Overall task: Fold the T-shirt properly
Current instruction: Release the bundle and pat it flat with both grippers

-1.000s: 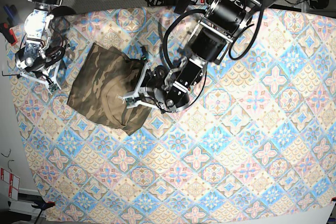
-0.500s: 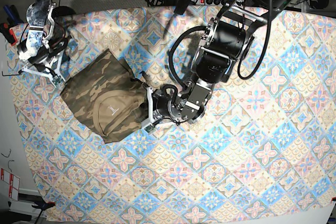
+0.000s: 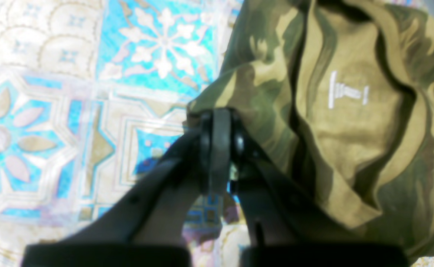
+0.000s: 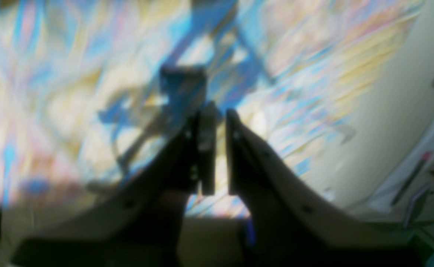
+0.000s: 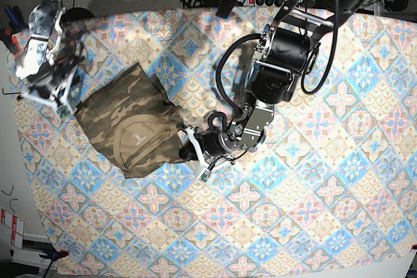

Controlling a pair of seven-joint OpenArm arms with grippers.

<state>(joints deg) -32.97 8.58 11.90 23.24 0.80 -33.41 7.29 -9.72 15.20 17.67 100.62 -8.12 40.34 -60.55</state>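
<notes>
T-shirt [image 5: 130, 128] edge sits pinched in the left tool [image 3: 217, 116].

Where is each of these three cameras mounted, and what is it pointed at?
Base: overhead, looking down at the patterned cloth, both arms showing.
Left wrist: on the left gripper, shut on the T-shirt edge.
Right wrist: on the right gripper, blurred cloth beyond, holding nothing.
Shared: base and left wrist both show the T-shirt.

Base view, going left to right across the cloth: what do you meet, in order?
Right pincer at the cloth's left edge → camouflage T-shirt → left pincer shut on the T-shirt's right edge → left arm's black body → bare tile-patterned cloth.
</notes>
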